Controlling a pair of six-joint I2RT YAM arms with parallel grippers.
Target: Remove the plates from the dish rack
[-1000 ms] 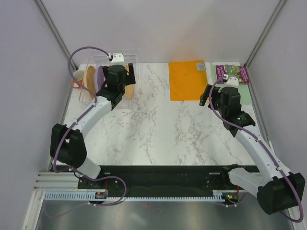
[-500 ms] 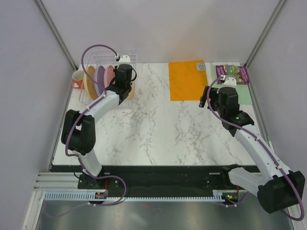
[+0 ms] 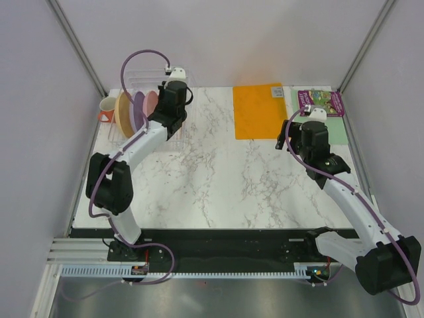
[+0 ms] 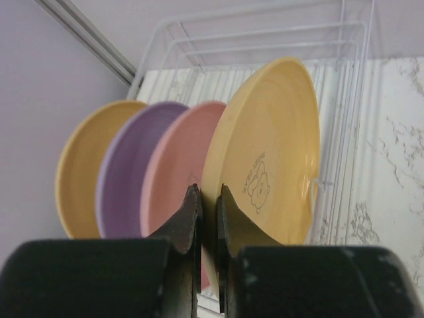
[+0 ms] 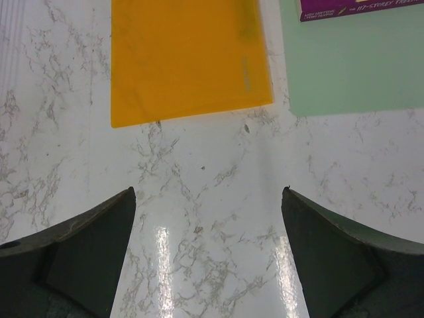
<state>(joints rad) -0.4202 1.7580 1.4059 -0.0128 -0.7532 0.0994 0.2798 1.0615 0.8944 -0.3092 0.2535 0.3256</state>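
The left fingers clench the rim of the rightmost yellow plate, which stands upright in the dish rack at far left, beside the pink plate. The grasp is made. Next, I judge, comes a straight lift clear of the rack. The right fingers hang released.

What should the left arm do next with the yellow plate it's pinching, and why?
Probably lift it straight up: the left end effector is shut on the rim of the yellow plate, which stands on edge in the dish rack, close beside the pink plate.
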